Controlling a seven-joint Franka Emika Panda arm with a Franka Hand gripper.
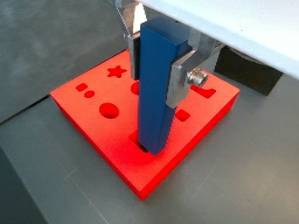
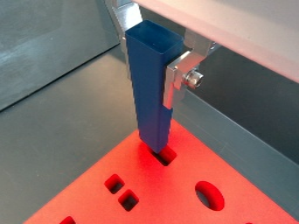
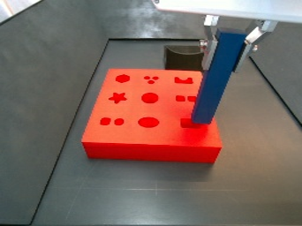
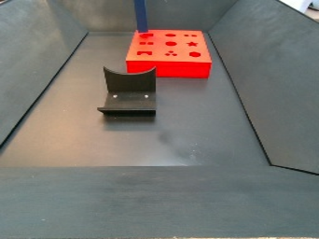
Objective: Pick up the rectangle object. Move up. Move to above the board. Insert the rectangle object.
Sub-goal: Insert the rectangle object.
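Jaws of the gripper (image 1: 158, 54) clamp the rectangle object's (image 1: 156, 87) upper part, holding it upright so its lower end, directly beneath them, meets a rectangular hole near the board's (image 3: 130, 146) edge for insertion.

— What do the surfaces look like?
— The rectangle object (image 1: 158, 87) looks like smooth blue plastic with a slight sheen; the board (image 3: 130, 141) is matt bright-red plastic.
— And the gripper (image 2: 158, 66)?
— It is above the board, its 2 fingers (image 1: 184, 74) flat brushed silver metal clamped on the bar.
— The floor (image 4: 187, 140)?
— Dark grey and matt with faint scuffs; the holder (image 4: 127, 91) looks dull dark plastic.
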